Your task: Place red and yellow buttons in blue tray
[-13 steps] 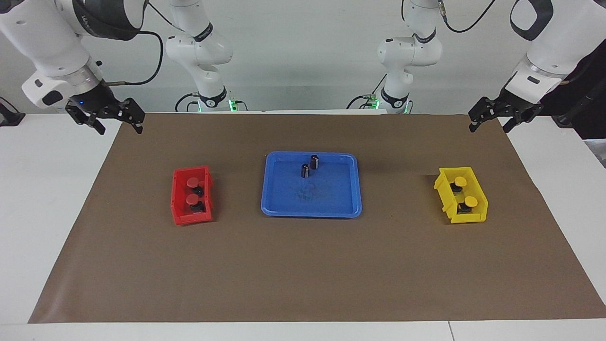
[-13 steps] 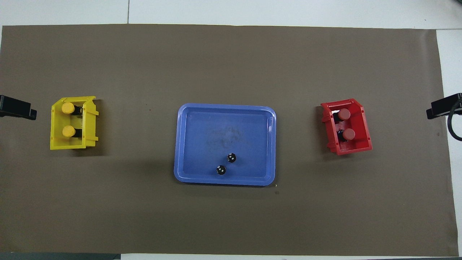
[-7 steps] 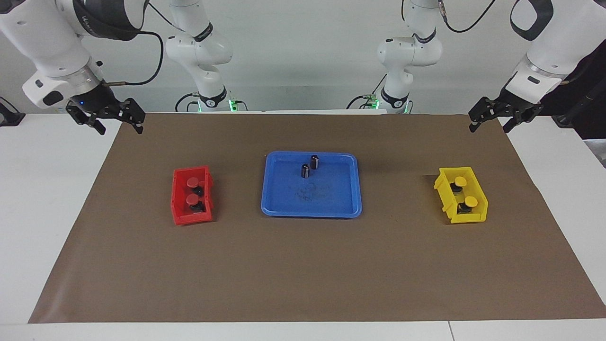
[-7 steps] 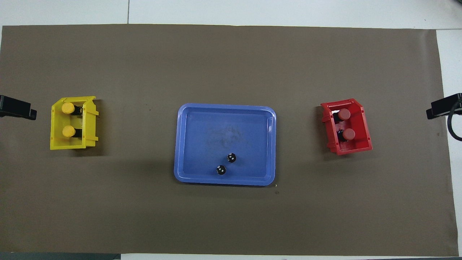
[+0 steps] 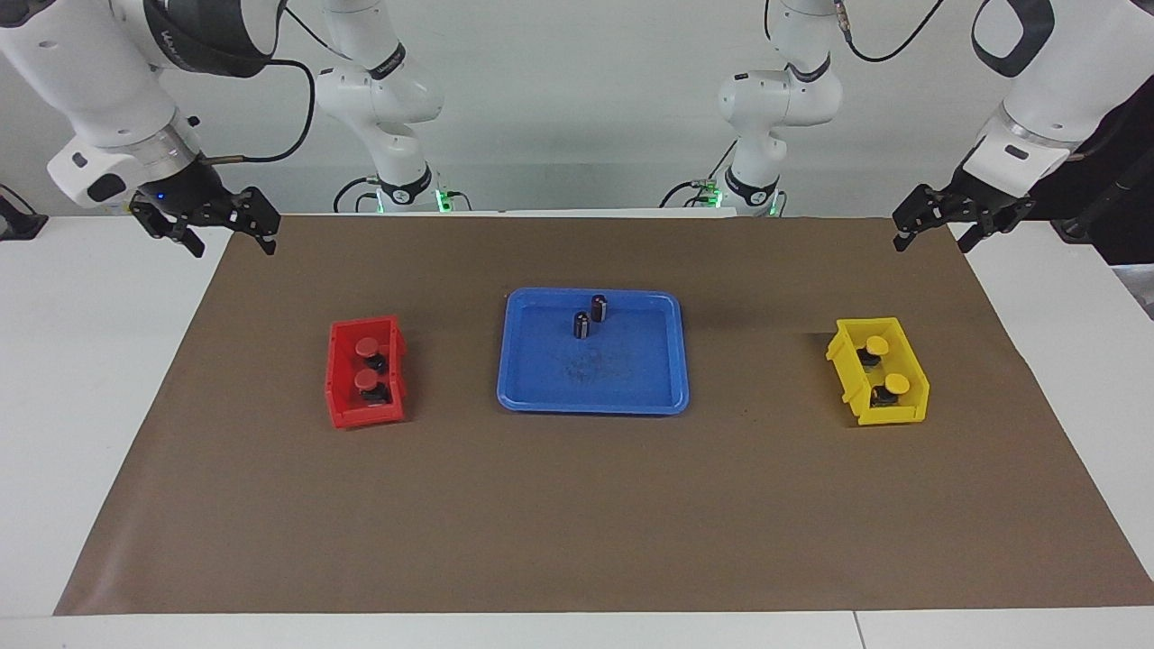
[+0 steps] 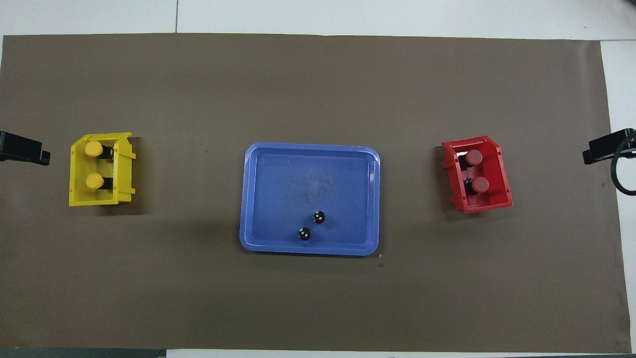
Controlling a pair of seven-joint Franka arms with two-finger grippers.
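Red-capped round push buttons [image 5: 365, 362] were still lodged in the small red bin [image 5: 341, 379], yellow-capped ones [image 5: 884, 365] in the yellow bin [image 5: 850, 374]; the wide blue tray [image 5: 631, 379] at frame centre held only two small black cylinders. Only the right gripper [image 5: 227, 231], upper left, was shifted slightly inward, spread and empty; the left gripper [image 5: 935, 227] was likewise parted, waiting.

You had the two red buttons [image 5: 365, 362] lying in the red bin [image 5: 343, 410] toward the right arm's end, the two yellow buttons [image 5: 882, 364] in the yellow bin [image 5: 892, 417] toward the left arm's end, and the shallow blue tray [image 5: 631, 379] flat between them, holding none.
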